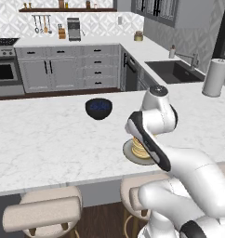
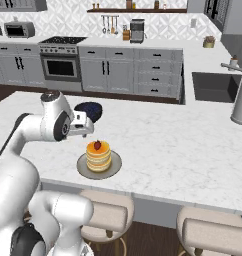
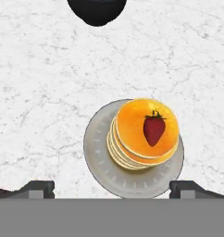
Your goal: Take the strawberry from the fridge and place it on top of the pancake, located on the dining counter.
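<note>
Pancake [image 1: 140, 148] and plate [image 1: 129, 152] half hidden behind the arm in the left view; bowl [image 3: 96, 10] cut off at top edge of the hand view

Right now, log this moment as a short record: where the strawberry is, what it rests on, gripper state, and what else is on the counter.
strawberry: lying on top of the pancake, free of the gripper
pancake: stacked on the grey plate
plate: on the dining counter
gripper: open, above the plate, holding nothing
nearby: dark bowl of blueberries on the same counter, apart from the plate
task: plate not yet lifted
</note>
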